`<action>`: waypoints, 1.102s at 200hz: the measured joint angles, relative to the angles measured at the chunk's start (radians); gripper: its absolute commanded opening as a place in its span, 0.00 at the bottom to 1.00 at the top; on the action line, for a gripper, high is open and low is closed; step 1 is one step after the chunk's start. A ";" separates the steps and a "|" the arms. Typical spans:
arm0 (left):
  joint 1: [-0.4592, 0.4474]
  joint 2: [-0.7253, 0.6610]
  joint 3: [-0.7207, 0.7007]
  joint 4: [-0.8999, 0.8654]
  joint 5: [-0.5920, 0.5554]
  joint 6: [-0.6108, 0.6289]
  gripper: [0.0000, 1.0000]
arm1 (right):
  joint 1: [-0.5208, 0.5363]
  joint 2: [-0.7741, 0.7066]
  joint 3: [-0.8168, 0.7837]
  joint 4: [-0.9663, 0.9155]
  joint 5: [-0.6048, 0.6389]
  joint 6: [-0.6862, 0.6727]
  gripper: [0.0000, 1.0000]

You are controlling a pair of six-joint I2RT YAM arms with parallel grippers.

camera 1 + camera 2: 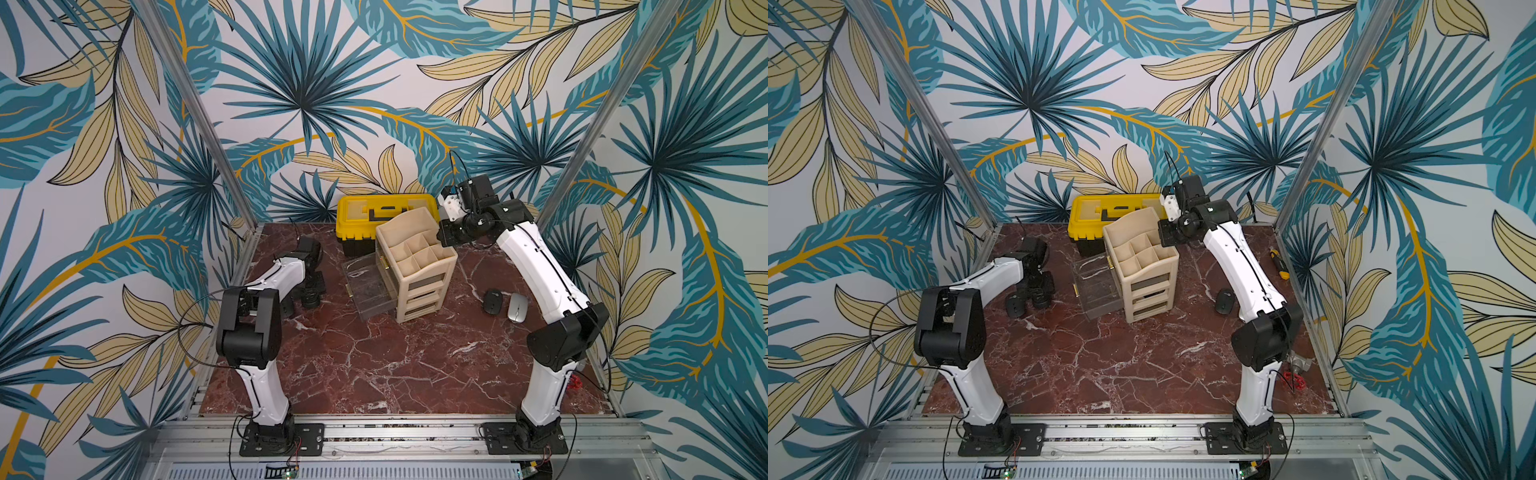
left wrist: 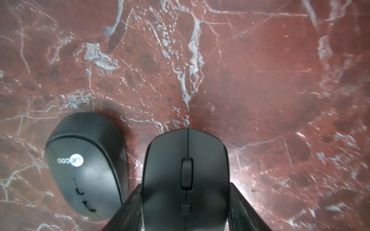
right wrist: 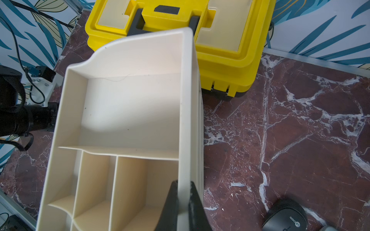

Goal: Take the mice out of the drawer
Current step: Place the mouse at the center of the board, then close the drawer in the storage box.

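Left end effector (image 2: 185,188) grasps a black scroll-wheel mouse (image 2: 186,160); right end effector (image 3: 183,200) is clenched on the rim of the beige organizer (image 3: 128,104).

In the left wrist view the fingers (image 2: 131,204) press both flanks of the scroll-wheel mouse over the red marble table (image 2: 260,80). Whether it rests on the table I cannot tell. A black logo mouse (image 2: 86,166) lies just beside that end effector. The clear drawer (image 1: 365,286) stands pulled out of the organizer, between the two end effectors. Below the right end effector in a top view, near its arm, another black mouse (image 1: 493,301) and a silver mouse (image 1: 518,307) lie side by side on the table. A yellow toolbox (image 1: 386,214) sits just beyond the right end effector.
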 measured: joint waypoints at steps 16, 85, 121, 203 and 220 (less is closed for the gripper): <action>0.000 0.010 -0.002 0.005 -0.009 -0.014 0.49 | 0.000 0.000 0.000 0.000 0.000 0.000 0.00; -0.010 -0.020 -0.004 0.004 -0.048 -0.054 0.83 | 0.000 0.000 0.000 0.000 0.001 0.000 0.00; -0.023 -0.100 0.005 -0.027 -0.075 -0.048 0.80 | 0.000 0.000 0.000 0.000 0.000 0.000 0.00; -0.047 -0.372 -0.203 0.134 0.293 -0.008 0.68 | 0.000 0.000 0.000 0.000 0.000 0.000 0.00; -0.050 -0.369 -0.230 0.149 0.364 -0.014 0.73 | 0.000 0.000 0.000 0.000 0.000 0.000 0.00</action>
